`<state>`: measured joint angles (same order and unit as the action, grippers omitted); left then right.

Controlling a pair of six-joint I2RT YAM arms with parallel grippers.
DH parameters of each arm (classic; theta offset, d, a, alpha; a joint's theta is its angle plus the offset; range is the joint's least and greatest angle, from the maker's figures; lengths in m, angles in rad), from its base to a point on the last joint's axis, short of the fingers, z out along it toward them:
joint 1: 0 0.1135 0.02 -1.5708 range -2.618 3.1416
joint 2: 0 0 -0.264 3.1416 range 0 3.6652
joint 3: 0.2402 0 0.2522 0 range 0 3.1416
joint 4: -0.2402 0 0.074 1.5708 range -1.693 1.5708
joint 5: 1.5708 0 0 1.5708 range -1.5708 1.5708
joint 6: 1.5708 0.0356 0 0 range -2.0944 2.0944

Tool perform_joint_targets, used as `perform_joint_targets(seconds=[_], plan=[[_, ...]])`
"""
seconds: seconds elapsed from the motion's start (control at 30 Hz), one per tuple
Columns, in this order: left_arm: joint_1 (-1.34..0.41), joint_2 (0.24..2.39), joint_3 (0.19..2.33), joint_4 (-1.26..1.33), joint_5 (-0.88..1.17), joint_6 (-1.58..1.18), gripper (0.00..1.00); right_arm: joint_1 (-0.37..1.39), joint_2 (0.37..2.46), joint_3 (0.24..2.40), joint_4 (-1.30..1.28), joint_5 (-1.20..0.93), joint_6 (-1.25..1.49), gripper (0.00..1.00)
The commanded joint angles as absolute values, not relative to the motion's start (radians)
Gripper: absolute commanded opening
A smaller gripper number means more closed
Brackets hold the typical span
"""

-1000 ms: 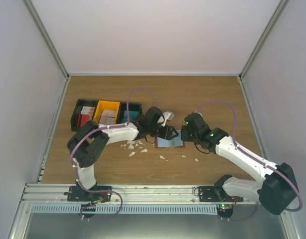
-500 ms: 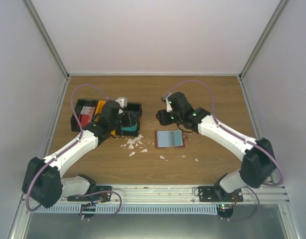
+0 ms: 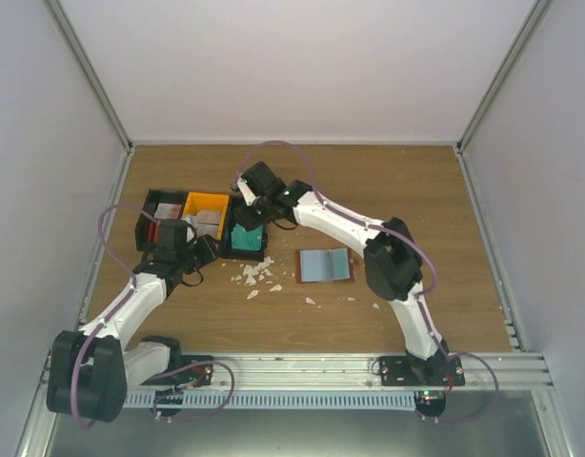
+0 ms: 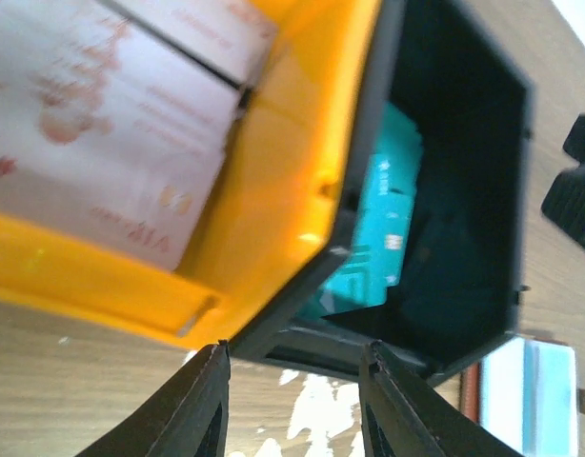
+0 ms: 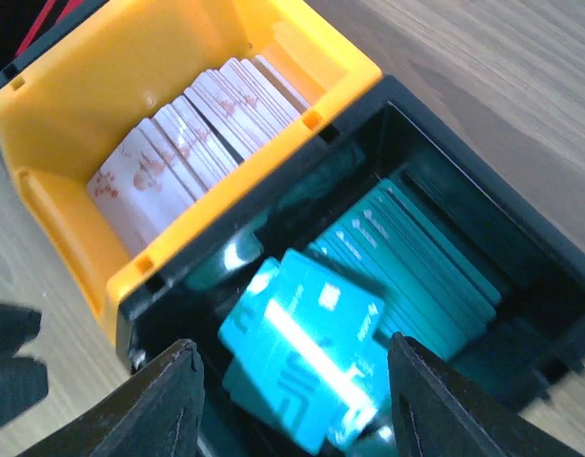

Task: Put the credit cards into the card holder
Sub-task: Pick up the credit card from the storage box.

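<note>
Three bins in a row at left-back of the counter. The orange bin holds white-pinkish cards lying in two stacks side by side. The black bin just right of it, touching, holds teal cards stacked at a slant, plus one loose teal card lying tilted on top, blurred. The far-left black bin shows red cards, partly hidden by the left arm. Right pincer hangs over the teal bin, fingers spread wide, loose card below and between them; can't tell if it touches either finger. Left pincer is low by the near corner where the orange and teal bins meet, fingers apart, nothing between them. Counter is brown wood-grain, with white scraps scattered in front of the teal bin. Plain pale walls on three sides, metal rail along the near edge. Card holder lies open flat on the counter right of the bins, apart from both pincers: reddish-brown border, light-blue inside with a centre fold line; can't tell whether that blue is lining or a card.
</note>
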<state>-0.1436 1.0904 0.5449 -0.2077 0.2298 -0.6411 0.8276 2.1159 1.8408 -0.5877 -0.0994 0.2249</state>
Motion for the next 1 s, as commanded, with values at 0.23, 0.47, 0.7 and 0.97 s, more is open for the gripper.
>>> perform_joint_targets(seconds=[0.23, 0.47, 0.7, 0.97], plan=[[-0.038, 1.119, 0.426, -0.063, 0.327, -0.682, 0.41, 0.839, 2.444, 2.218, -0.822, 0.016, 0.132, 0.55], [-0.026, 1.163, 0.419, -0.009, 0.38, -0.667, 0.42, 0.835, 2.467, 2.207, -0.845, 0.03, 0.158, 0.56], [-0.026, 1.203, 0.417, 0.027, 0.427, -0.661, 0.42, 0.785, 2.425, 2.115, -0.873, 0.042, 0.202, 0.56], [-0.056, 1.203, 0.382, 0.083, 0.484, -0.69, 0.37, 0.761, 2.382, 2.069, -0.886, -0.049, 0.085, 0.58]])
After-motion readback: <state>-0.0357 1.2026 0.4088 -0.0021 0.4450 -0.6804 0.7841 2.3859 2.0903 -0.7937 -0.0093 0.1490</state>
